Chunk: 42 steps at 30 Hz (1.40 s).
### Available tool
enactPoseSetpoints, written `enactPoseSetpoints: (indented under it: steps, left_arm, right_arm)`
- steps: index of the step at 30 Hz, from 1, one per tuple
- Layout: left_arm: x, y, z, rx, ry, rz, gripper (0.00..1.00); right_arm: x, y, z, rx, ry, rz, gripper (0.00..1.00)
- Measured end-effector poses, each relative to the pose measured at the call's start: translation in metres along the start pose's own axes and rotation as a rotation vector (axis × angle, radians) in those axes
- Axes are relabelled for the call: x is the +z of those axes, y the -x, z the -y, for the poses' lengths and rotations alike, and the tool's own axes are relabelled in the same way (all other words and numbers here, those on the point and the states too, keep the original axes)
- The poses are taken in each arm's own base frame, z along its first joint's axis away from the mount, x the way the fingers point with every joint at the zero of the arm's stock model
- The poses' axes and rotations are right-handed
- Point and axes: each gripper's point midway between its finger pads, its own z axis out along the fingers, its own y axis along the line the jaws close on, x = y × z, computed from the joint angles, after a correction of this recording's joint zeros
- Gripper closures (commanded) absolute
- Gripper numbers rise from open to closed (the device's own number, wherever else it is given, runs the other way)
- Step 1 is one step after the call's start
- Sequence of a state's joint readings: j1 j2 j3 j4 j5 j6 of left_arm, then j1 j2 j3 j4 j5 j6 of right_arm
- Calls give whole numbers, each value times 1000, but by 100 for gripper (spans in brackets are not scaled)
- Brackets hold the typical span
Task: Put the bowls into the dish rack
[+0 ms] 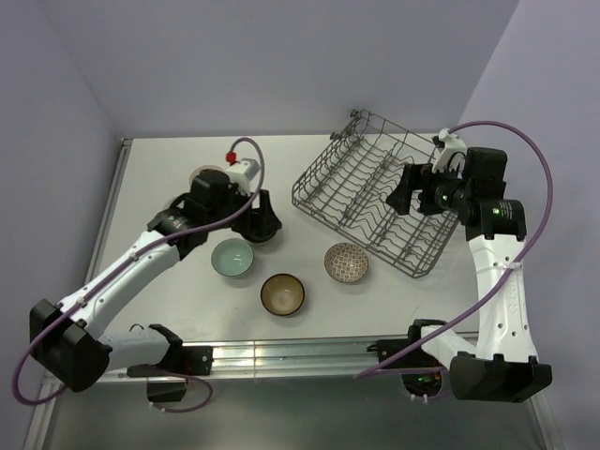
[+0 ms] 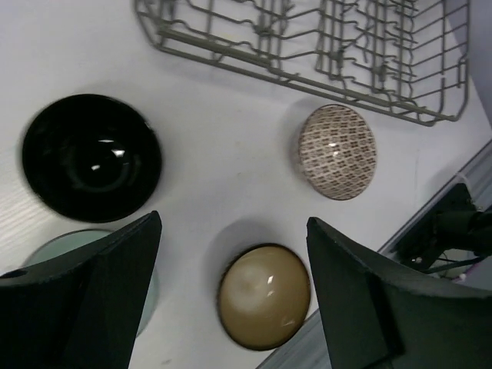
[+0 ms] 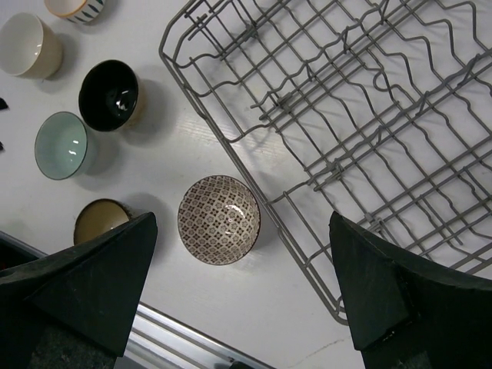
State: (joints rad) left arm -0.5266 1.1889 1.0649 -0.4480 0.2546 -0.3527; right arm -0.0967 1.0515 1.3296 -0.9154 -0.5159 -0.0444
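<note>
Several bowls stand on the white table left of the grey wire dish rack [image 1: 366, 187]: a pale teal one [image 1: 232, 258], a brown one with a tan inside [image 1: 282, 293] and a lattice-patterned one [image 1: 346, 262]. The black bowl [image 2: 91, 157] sits further back; in the top view my left gripper [image 1: 260, 225] covers most of it. That gripper [image 2: 233, 217] hovers open and empty above the bowls. A cream bowl [image 3: 29, 44] and a stripe-sided one [image 3: 73, 8] stand at the far left. My right gripper [image 1: 405, 192] hangs open and empty over the middle of the rack, with the lattice bowl [image 3: 219, 219] beside it.
The rack [image 3: 346, 100] lies at an angle, empty, with upright tines. A metal rail [image 1: 300, 354] runs along the table's near edge, close to the tan bowl [image 2: 265, 296]. Cables loop round both arms. Walls close in at the back and left.
</note>
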Motion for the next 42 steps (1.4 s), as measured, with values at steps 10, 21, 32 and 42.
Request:
enactPoseSetpoints:
  steps: [10,21,32,42]
  left_arm:
    - [66,-53,57,-9,-47,-126,19]
    - [126,-121,60,-67,12,-307,24]
    - [153,-124,82,-103,-25,-303,27]
    - [166,-145,88,-116,-33,-344,28]
  right_arm:
    - [-4,5,18,132,-32,23,0]
    - [-27,41,4,101,-27,207,0]
    - [-44,58,-10,50,2,318,0]
    - [-40,54,-7,48,-1,327,0]
